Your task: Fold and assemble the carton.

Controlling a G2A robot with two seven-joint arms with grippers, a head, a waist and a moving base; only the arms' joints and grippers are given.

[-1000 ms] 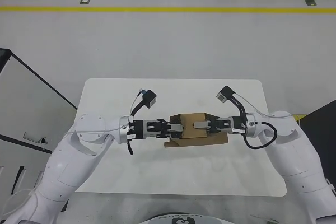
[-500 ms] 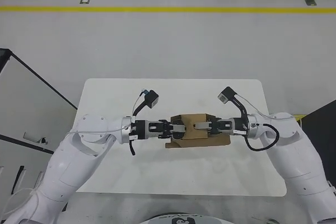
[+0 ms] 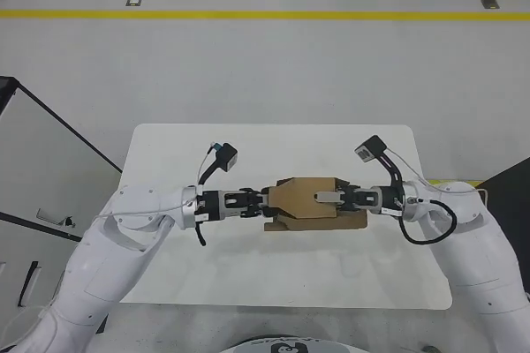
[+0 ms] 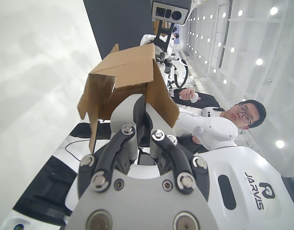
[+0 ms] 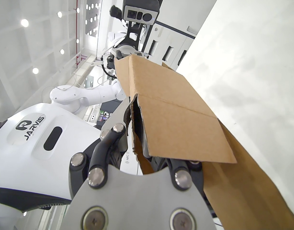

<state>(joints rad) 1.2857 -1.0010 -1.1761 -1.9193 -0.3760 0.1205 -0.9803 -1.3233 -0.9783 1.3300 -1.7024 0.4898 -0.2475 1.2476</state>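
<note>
While both arms are meeting over the middle of the surface, the left fingers are shut on nothing inside one end of the brown carton and the right fingers are clamping the other end.

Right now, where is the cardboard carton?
In the top view the carton is over the middle of the white table, with the left pincer shut and empty inside one end and the right pincer gripping the opposite end.
</note>
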